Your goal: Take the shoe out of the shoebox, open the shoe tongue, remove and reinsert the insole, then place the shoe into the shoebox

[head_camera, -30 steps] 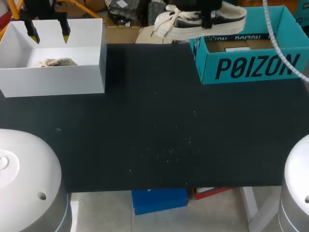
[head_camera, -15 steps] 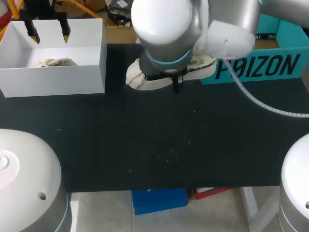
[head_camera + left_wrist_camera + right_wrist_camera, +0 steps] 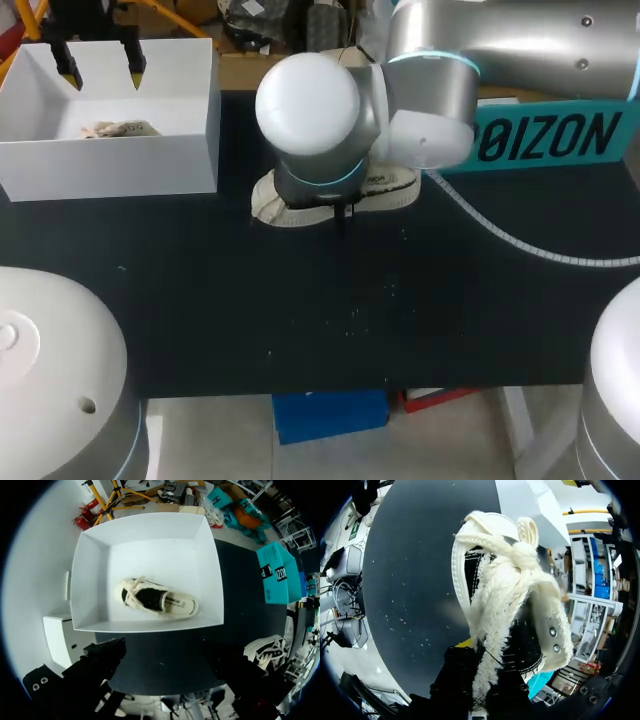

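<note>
The right gripper (image 3: 482, 675) clamps the shoe (image 3: 505, 595): cream sole, black upper, thick fluffy cream laces. The shoe is low at the dark table (image 3: 300, 300), between the white box (image 3: 110, 165) and the teal shoebox (image 3: 545, 140). The left gripper (image 3: 100, 68), fingers wide apart, hangs over the white box.

Soft, even light is falling from overhead, leaving the dark bench (image 3: 200, 300) looking matte and dim while the white box (image 3: 110, 160) at the far left is glowing, its inner walls nearly washing out in the left wrist view. The pale joint of the right arm (image 3: 310, 110) is catching a broad sheen, and the shoe (image 3: 268, 203) beneath it is throwing only a faint shadow, its cream laces shining in the right wrist view.
</note>
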`<state>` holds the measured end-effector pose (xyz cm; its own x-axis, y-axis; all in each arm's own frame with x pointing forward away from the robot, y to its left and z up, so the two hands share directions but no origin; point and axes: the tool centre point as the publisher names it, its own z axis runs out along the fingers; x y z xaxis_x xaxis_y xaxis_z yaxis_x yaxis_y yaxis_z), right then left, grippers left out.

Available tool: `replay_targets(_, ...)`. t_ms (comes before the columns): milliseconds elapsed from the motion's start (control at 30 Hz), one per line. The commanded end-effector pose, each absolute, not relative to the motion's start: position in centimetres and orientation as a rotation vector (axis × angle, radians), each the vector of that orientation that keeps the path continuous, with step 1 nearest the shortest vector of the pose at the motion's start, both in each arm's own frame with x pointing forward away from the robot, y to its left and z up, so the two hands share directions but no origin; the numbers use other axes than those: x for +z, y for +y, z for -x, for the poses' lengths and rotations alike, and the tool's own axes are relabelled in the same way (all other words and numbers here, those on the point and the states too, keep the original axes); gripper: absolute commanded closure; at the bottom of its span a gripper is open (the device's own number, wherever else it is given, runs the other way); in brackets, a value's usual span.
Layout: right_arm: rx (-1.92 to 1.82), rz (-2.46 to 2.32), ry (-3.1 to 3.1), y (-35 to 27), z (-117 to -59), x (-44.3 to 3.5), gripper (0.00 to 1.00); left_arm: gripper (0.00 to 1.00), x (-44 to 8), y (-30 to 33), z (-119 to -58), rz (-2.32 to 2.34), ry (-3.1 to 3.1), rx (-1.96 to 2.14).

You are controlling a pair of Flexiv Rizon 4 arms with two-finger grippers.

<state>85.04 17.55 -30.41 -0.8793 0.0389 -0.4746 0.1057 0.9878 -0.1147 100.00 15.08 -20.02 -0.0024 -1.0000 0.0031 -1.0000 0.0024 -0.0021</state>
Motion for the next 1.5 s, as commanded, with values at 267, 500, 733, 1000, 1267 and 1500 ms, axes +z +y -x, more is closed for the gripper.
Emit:
replay_targets(267, -0.162, -0.21, 2.656, 19.5, -85.7, -35.9, 1.0, 0.0, -20.0, 15.0, -100.0, -2.22, -2.222, 0.002)
replay_targets(500, -0.12, -0.276, 2.68, 19.5, -85.4, -38.2, 1.0, 0.0, -20.0, 15.0, -100.0, -2.22, -2.222, 0.002)
replay_targets(733, -0.103, -0.277, 2.691, 19.5, -84.8, -39.6, 1.0, 0.0, -20.0, 15.0, -100.0, -2.22, -2.222, 0.002)
replay_targets(1000, -0.086, -0.285, 2.713, 19.5, -84.2, -40.1, 0.69, 0.0, -20.0, 15.0, -100.0, -2.22, -2.222, 0.002)
replay_targets(1267, -0.107, -0.256, 2.744, 19.0, -84.2, -37.7, 0.0, 0.0, -20.0, 15.0, -100.0, -2.22, -2.222, 0.002)
replay_targets(1500, 0.035, -0.168, 2.805, 18.4, -83.6, -33.1, 0.0, 0.0, -20.0, 15.0, -100.0, -2.22, -2.222, 0.002)
